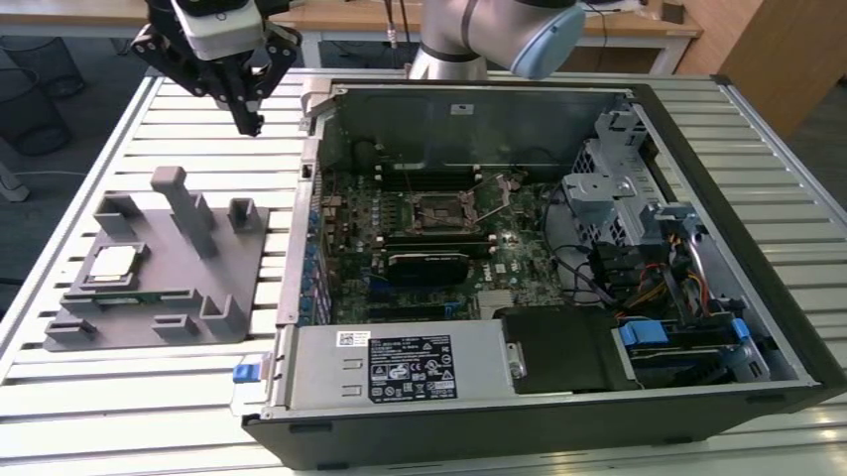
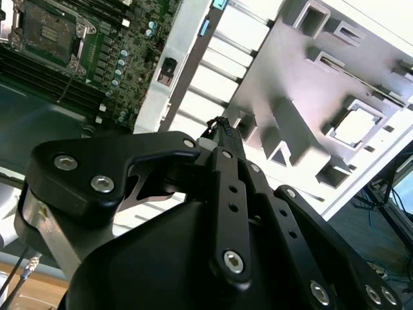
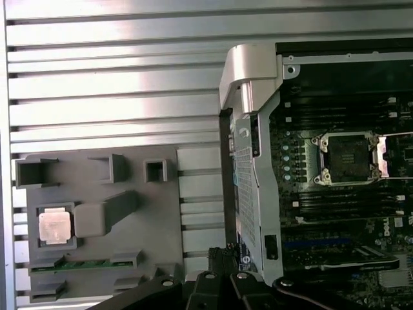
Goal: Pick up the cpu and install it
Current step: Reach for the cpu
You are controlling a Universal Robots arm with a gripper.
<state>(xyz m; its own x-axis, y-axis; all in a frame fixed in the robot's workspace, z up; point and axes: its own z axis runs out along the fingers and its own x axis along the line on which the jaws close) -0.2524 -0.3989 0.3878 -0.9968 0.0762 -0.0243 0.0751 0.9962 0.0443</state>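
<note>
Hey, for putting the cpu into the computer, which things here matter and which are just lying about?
For the job: cpu in the grey holder; socket inside the computer case; gripper, holding nothing.
Just lying about: green memory stick; power supply box; cables.

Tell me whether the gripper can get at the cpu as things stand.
Probably yes: the cpu lies uncovered in the grey holder, and the gripper hangs nearby with nothing between.

Open computer case [image 1: 530, 426] beside a grey holder [image 1: 179, 288] bearing, seemingly, a green memory stick [image 3: 84, 265]
</note>
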